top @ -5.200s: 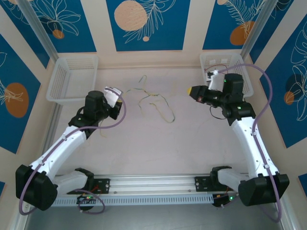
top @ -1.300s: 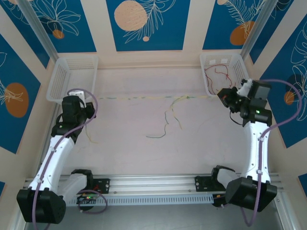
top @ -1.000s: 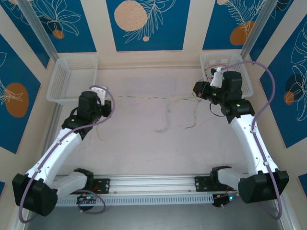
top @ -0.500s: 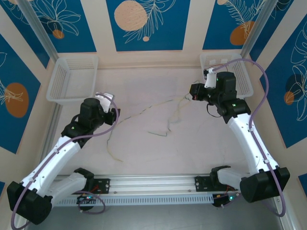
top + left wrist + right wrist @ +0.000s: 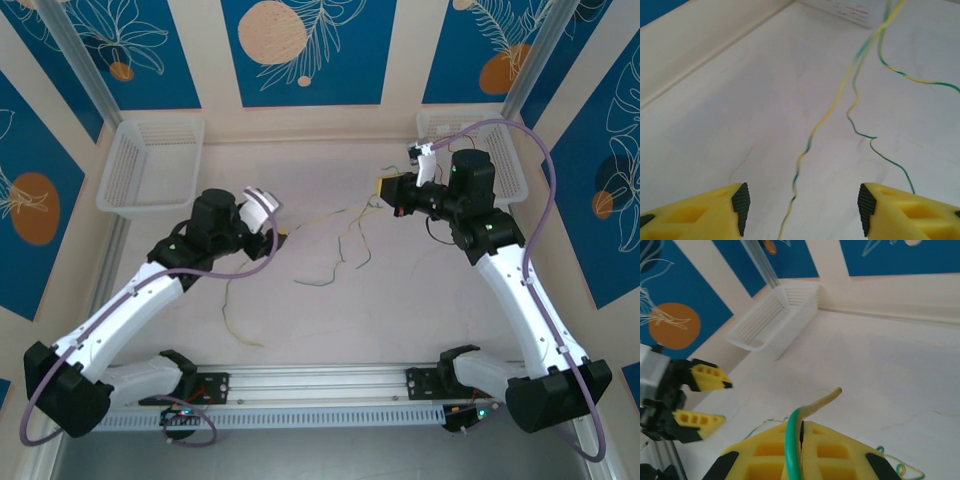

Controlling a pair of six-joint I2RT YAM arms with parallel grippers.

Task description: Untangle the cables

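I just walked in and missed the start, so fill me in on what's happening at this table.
Two robot arms are untangling thin green and yellow cables that lie loose on the table. The right gripper is shut on a green cable near its end. The left gripper is open and well above the surface, with a yellow-green strand running out from between its fingers, ungripped. Strands cross each other between the two grippers, so the job is not done.
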